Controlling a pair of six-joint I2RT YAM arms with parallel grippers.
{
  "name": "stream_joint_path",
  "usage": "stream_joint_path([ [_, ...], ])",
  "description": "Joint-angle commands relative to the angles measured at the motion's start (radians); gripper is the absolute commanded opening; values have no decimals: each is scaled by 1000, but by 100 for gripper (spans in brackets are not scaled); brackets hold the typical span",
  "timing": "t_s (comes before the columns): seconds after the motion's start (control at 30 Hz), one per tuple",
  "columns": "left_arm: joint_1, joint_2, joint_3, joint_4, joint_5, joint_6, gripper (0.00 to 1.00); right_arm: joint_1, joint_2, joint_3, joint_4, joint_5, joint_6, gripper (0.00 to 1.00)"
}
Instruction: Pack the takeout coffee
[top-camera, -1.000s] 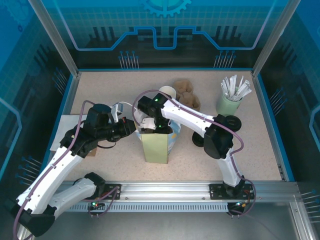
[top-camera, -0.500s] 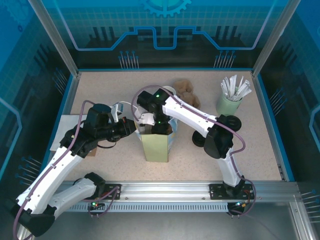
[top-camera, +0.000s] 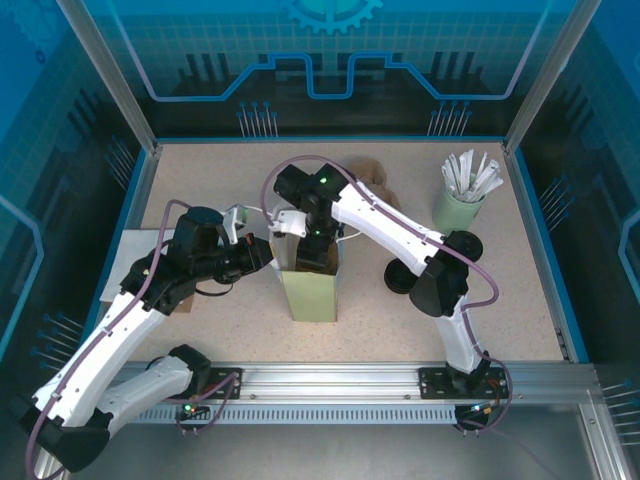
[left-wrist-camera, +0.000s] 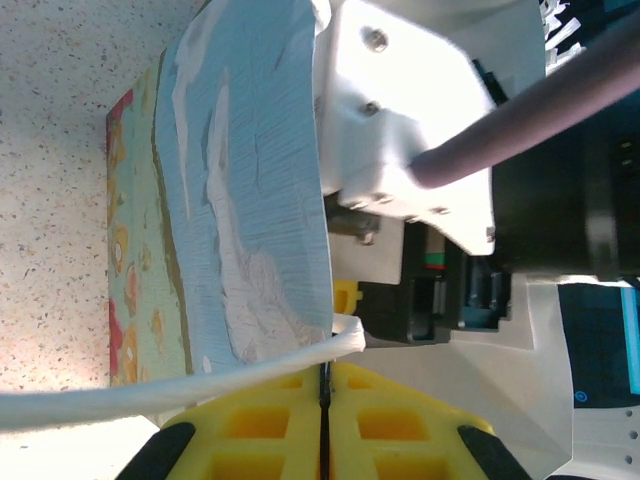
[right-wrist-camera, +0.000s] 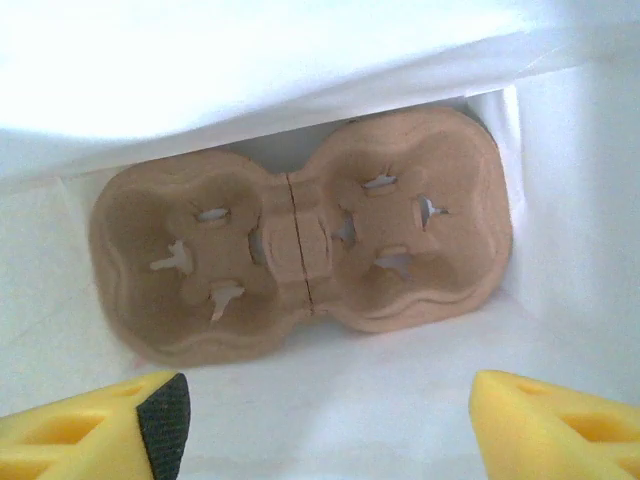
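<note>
A tall paper bag (top-camera: 310, 290) stands open in the middle of the table. My left gripper (top-camera: 262, 255) is beside its left rim, shut on the bag's white handle (left-wrist-camera: 150, 395), fingertips (left-wrist-camera: 325, 375) pressed together. My right gripper (top-camera: 318, 255) hangs over the bag's mouth, pointing down, open and holding nothing. Between its fingers (right-wrist-camera: 330, 420) I look down into the white inside of the bag (right-wrist-camera: 330, 60), where a brown two-cup pulp carrier (right-wrist-camera: 300, 235) lies flat on the bottom. The takeout coffee is hidden behind the right arm.
A pale-green cup of white packets (top-camera: 460, 195) stands at the back right. Black lids (top-camera: 462, 245) lie right of the bag by the right arm's elbow. More brown carriers (top-camera: 375, 170) sit behind the bag. A white sheet (top-camera: 125, 260) lies at the left edge.
My right gripper has opened wide over the bag, and its wrist has shifted up and back a little. The left arm has kept still with the handle.
</note>
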Motion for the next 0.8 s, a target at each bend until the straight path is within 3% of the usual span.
stream_joint_path([
  [0.0,-11,-4,28,-8,1,20,9,-19,-57,56,-21,-47,18,78],
  [0.37,-29,-6,14,4,-17,-9,9,-28,-62,198,-93,-58,105,82],
  [0.77,-83,-14,-7,38,-90,-83,8,-10,10,300,-198,-40,392,48],
])
